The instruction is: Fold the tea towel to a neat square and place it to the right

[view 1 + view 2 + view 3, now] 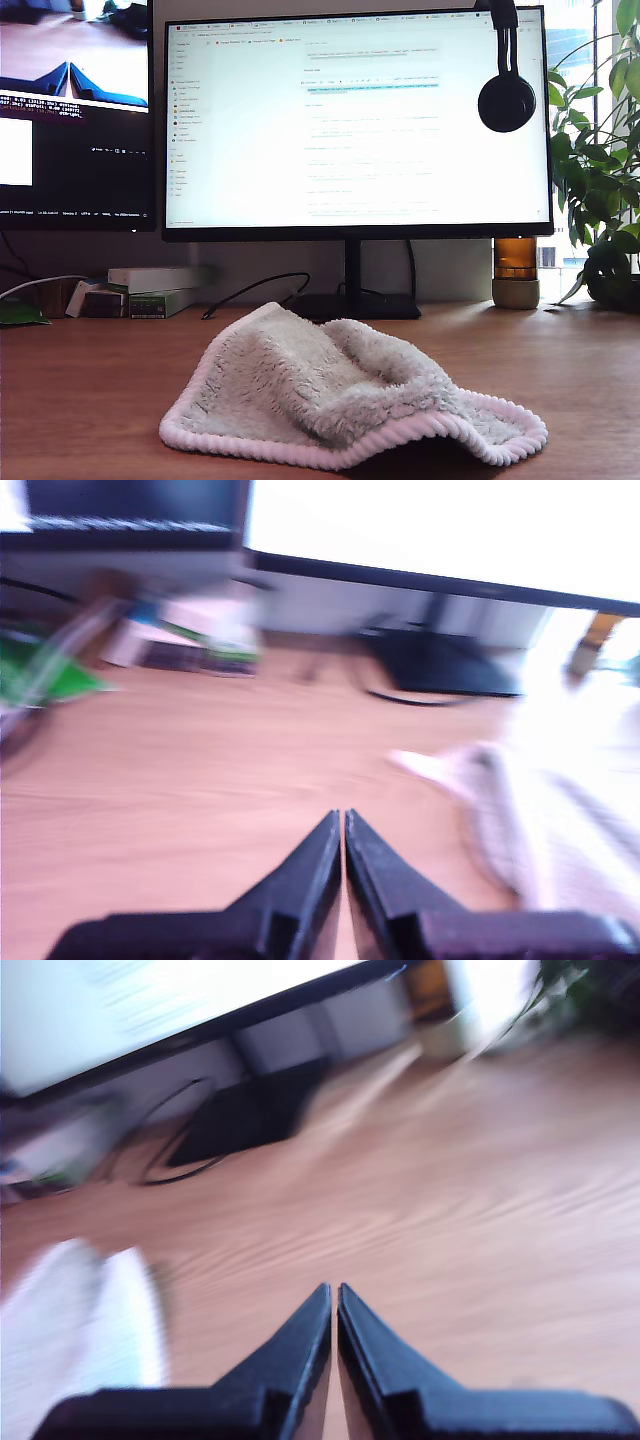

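Two monitors (357,120), hung headphones (506,95), plant (600,170), boxes (150,290) on wooden desk (90,390).

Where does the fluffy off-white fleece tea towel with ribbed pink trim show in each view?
Exterior view: the fluffy off-white tea towel with ribbed pink trim lies rumpled on the wooden desk, bottom centre.
First wrist view: blurred, beside my first gripper.
Second wrist view: a blurred pale patch beside my second gripper.
Shared landmark: the black monitor base.

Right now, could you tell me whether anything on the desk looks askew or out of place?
Yes: the tea towel lies crumpled on the wooden desk in front of the monitor, humped in the middle with one pink-trimmed edge lifted, not folded square. Nothing looks spilled or damaged.
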`<state>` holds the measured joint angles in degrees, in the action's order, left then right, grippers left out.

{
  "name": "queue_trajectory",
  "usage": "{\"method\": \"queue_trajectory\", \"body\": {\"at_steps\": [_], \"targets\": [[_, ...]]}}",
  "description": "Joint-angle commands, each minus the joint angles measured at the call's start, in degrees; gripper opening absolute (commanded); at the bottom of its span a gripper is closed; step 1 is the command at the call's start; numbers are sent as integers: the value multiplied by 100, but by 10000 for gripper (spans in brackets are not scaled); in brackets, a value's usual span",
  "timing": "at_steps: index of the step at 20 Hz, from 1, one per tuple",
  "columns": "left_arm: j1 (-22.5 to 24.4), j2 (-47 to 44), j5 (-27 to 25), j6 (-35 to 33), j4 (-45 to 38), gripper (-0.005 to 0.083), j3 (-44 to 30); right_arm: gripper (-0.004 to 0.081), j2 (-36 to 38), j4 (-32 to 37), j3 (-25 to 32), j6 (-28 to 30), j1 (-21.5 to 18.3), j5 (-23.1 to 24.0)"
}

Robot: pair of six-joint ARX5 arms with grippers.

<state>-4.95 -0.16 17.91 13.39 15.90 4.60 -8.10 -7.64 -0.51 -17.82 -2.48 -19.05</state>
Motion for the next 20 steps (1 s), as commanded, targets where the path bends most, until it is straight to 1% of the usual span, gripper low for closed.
{"method": "queue_trajectory", "body": {"at_steps": [1, 2, 4, 9, 13, 15, 16, 17, 19, 20], "targets": [[-57, 31, 354, 83, 28, -21, -59, -13, -28, -87, -17, -225, 74, -269], [-87, 101, 553, 81, 81, -21, -59, -13, -37, -214, -48, -334, 107, -382], [-144, 334, 855, 164, 92, -21, -59, -13, -70, -527, -155, -350, 186, -540], [-286, 1182, 1899, 378, 74, -21, -59, -13, -339, -1091, -468, -719, 389, -1200], [-428, 1989, 2590, 496, -120, -21, -59, -13, -852, -1113, -577, -1266, 634, -1698], [-461, 2337, 2758, 645, -240, -21, -59, -12, -1202, -1123, -647, -1523, 748, -1991], [-459, 2494, 2850, 680, -297, -21, -59, -12, -1373, -1139, -682, -1539, 791, -2116], [-461, 2662, 2973, 699, -389, -21, -59, 3, -1574, -1172, -721, -1539, 828, -2181], [-461, 2999, 3130, 835, -610, -11, -59, 78, -1956, -1196, -802, -1539, 898, -2201], [-461, 3193, 3130, 964, -752, 28, -59, 121, -2118, -1196, -839, -1537, 931, -2205]]}}
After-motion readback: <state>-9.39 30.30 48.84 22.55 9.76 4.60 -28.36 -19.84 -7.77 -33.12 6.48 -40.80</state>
